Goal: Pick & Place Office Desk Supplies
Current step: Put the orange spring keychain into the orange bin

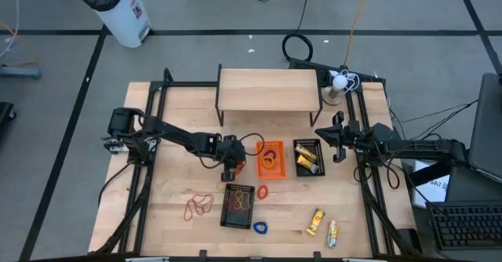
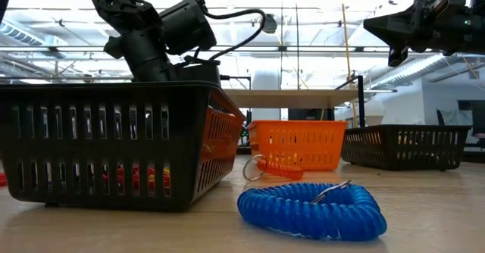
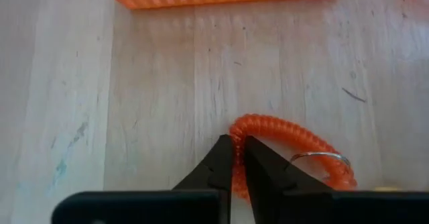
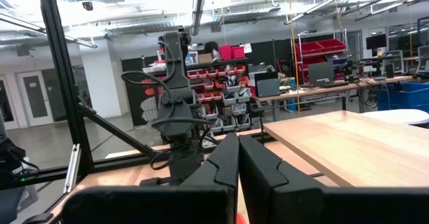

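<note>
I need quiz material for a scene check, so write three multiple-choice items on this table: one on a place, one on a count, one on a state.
1. Where does the blue coil lie?
A. In the orange basket
B. On the bare table, outside every basket
C. On the raised shelf

2. How many baskets stand on the table?
A. One
B. Two
C. Three

3. How is the right hand?
A. Shut, with nothing in it
B. Spread wide open
C. Clamped on a yellow packet

Answers:
1 B: the blue coil rests on the table near its front edge, apart from the baskets.
2 C: the low view shows the orange basket, the near black basket and the far black basket.
3 A: the right hand has its fingers pressed together with nothing between them.
</note>
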`<act>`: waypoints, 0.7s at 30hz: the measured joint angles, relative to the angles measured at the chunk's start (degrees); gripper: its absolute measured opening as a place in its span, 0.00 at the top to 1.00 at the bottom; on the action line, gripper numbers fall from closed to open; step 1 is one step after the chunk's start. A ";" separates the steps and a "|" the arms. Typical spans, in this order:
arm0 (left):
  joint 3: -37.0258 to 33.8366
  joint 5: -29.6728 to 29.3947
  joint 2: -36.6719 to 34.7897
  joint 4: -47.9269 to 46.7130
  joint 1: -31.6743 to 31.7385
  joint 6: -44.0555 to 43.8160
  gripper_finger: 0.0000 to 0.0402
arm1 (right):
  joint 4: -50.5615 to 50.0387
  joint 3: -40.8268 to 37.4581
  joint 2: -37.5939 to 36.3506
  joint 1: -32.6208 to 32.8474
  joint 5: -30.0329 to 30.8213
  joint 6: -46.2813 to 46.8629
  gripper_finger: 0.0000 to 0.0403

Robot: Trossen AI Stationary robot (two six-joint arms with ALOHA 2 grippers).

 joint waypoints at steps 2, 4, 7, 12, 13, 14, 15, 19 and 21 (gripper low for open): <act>-0.16 -0.49 -1.72 0.07 -0.67 2.18 0.97 | -0.02 -0.01 -0.01 0.00 -0.04 0.02 1.00; -0.41 -0.83 -4.37 -1.02 -1.41 3.29 0.98 | -0.02 -0.01 -0.01 0.01 -0.08 -0.06 1.00; -0.29 -0.89 -10.57 -1.33 -2.75 3.61 0.98 | -0.10 0.00 0.03 0.00 -0.09 -0.16 1.00; -0.28 -1.98 -21.33 -3.59 -4.76 3.60 0.99 | -0.29 -0.01 0.14 0.02 -0.12 -0.13 1.00; -0.30 -2.17 -23.69 -3.86 -5.20 3.58 0.99 | -0.43 0.00 0.14 0.02 -0.13 -0.09 1.00; -0.30 -2.19 -26.00 -3.92 -5.52 3.58 0.99 | -0.43 -0.02 0.20 0.02 -0.13 -0.07 1.00; -0.30 -2.22 -28.27 -3.90 -5.97 3.58 0.99 | -0.43 0.00 0.18 0.02 -0.13 -0.04 1.00; -3.36 -3.04 -37.62 -2.74 -7.24 4.22 0.99 | -0.45 -0.01 0.18 0.02 -0.15 0.04 1.00; -6.60 -3.83 -43.35 -0.77 -7.46 4.11 0.99 | -0.44 -0.01 0.18 0.02 -0.15 0.04 1.00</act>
